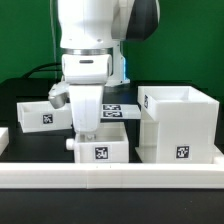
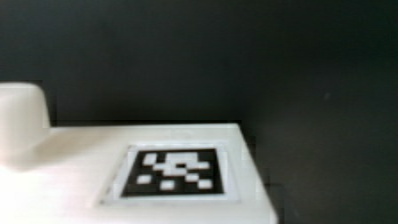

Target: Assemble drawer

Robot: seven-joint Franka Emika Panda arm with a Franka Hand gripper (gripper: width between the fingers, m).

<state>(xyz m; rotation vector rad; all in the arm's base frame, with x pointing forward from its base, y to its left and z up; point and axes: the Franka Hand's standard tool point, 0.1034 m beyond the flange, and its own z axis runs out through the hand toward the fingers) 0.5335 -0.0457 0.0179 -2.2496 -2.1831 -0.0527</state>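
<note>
The tall white drawer housing (image 1: 180, 125) stands open-topped at the exterior view's right, with a tag on its front. One small white tray (image 1: 44, 113) sits at the left. A second tray (image 1: 100, 149), with a tag and a small knob (image 1: 70, 143), lies in front of the arm. My gripper (image 1: 86, 126) reaches straight down onto the back edge of this front tray. Its fingers are too blurred to show how they stand. The wrist view shows the tray's tagged white face (image 2: 178, 172) very close, with the knob (image 2: 22, 122) beside it. No fingers show there.
The marker board (image 1: 122, 107) lies flat behind the front tray, between the arm and the housing. A long white rail (image 1: 110, 178) runs along the table's front edge. The tabletop (image 2: 231, 60) is black.
</note>
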